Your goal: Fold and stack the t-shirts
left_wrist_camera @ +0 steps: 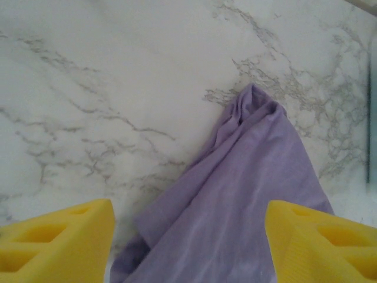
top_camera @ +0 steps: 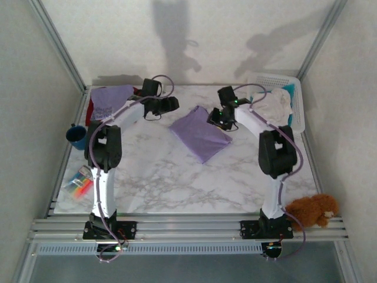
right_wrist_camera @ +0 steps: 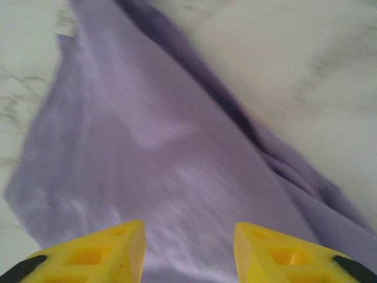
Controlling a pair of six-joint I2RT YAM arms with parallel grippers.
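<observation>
A plain lavender t-shirt (top_camera: pixel 200 134) lies folded into a rough diamond in the middle of the marble table. My left gripper (top_camera: pixel 168 105) hovers off its back-left corner. In the left wrist view its yellow fingers (left_wrist_camera: pixel 65 236) stand wide apart, open, over the shirt's (left_wrist_camera: pixel 247 177) bunched tip. My right gripper (top_camera: pixel 217 118) is over the shirt's right corner, open, with the cloth (right_wrist_camera: pixel 147 147) spread below its fingers (right_wrist_camera: pixel 112 250) and nothing pinched. At the back left, a lavender t-shirt with white lettering (top_camera: pixel 109 97) lies on a red one (top_camera: pixel 89 113).
A white basket (top_camera: pixel 296 103) holding white cloth stands at the back right. A blue cup (top_camera: pixel 75 135) and a pack of coloured markers (top_camera: pixel 78 184) sit along the left edge. A brown plush toy (top_camera: pixel 312 209) lies at the near right corner. Bare marble stretches in front of the shirt.
</observation>
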